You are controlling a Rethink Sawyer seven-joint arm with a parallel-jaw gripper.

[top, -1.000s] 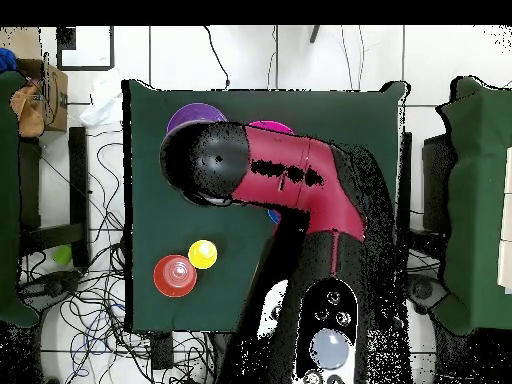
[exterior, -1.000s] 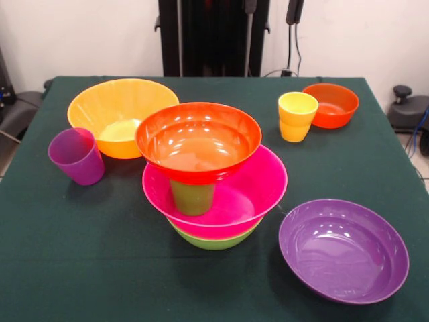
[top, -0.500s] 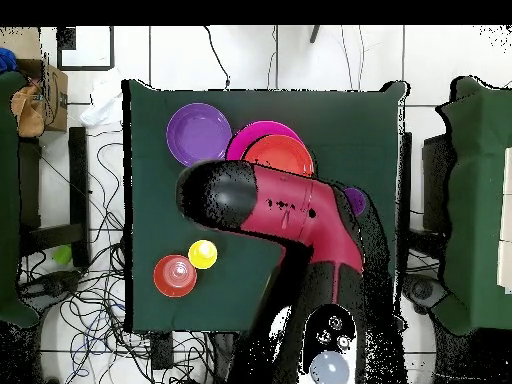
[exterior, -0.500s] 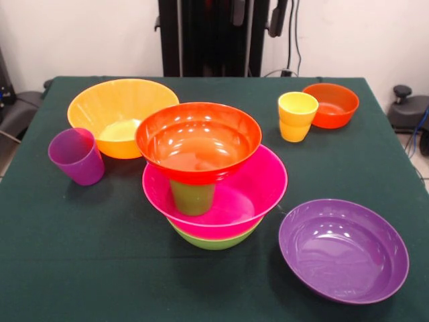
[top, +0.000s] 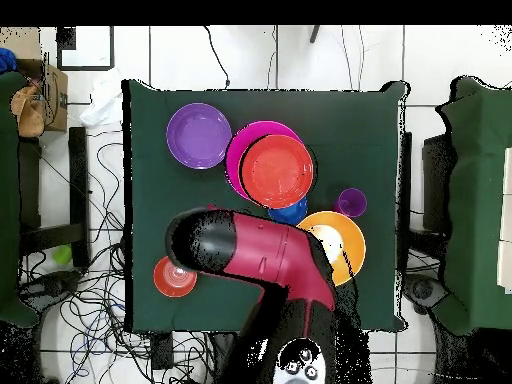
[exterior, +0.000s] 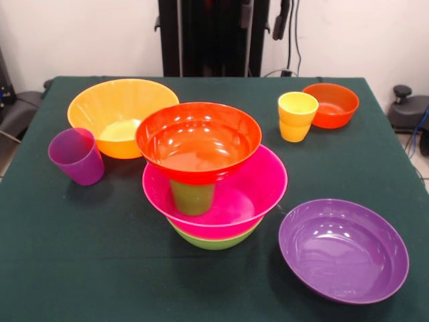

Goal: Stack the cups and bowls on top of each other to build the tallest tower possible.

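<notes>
Standing mid-table, the tower (exterior: 208, 181) is topped by a red-orange bowl (exterior: 198, 140), while the gripper is open under the arm (top: 262, 258).

The arm (top: 265, 262) hung over the yellow cup (exterior: 297, 116) and small red-orange bowl (exterior: 331, 104), blocking descent there. Beyond it, the tower (exterior: 211, 176) stood tallest, crowded by the orange bowl (exterior: 120, 115), purple cup (exterior: 76, 156) and purple bowl (exterior: 343, 249). Bare table (exterior: 87, 268) lay past these.
</notes>
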